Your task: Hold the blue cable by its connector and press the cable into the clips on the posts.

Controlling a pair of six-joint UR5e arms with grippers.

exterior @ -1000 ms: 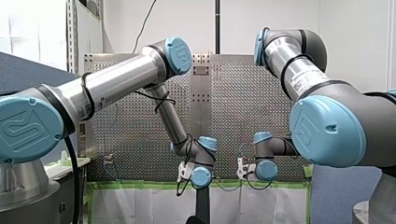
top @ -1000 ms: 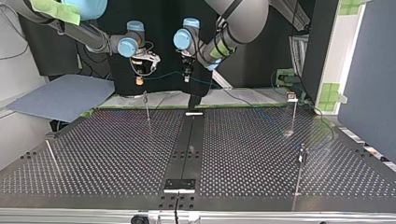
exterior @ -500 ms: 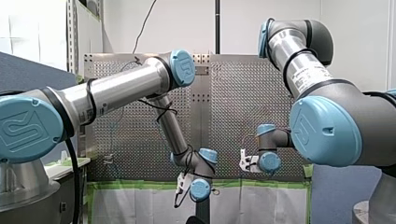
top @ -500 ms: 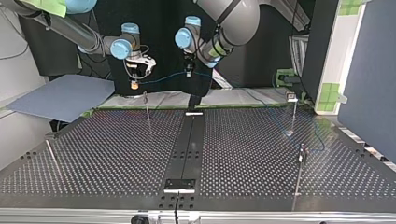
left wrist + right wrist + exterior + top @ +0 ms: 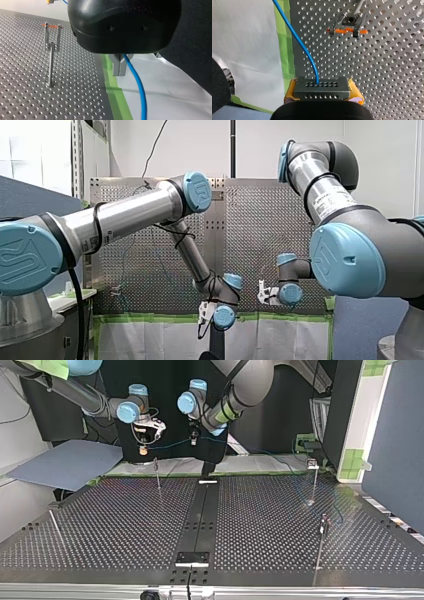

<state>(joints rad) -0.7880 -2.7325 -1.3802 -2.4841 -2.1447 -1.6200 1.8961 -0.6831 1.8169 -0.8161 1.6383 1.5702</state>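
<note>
In the right wrist view my right gripper point(image 5: 323, 91), with yellow pads, is shut on a grey perforated connector point(image 5: 322, 85). The blue cable point(image 5: 298, 37) leaves the connector over the perforated table. Ahead of it stands a post clip point(image 5: 349, 25) with orange tabs. In the left wrist view my left gripper point(image 5: 120, 67) has its metal fingers shut on the blue cable point(image 5: 138, 85), which hangs down past green tape. In the top view the cable point(image 5: 167, 446) spans from my right gripper point(image 5: 144, 448) to my left gripper point(image 5: 194, 439), above the table's far edge.
A thin post point(image 5: 157, 474) stands under the cable span near the far edge. Two more posts point(image 5: 314, 480) point(image 5: 322, 540) rise at the top view's right. A blue-grey board point(image 5: 65, 462) lies beyond the table at the left. Green tape point(image 5: 115, 95) borders the perforated table point(image 5: 125, 525).
My left gripper has moved toward the top view's left with the cable, closing in on my right gripper. My right gripper shifted slightly left and up, then stayed.
</note>
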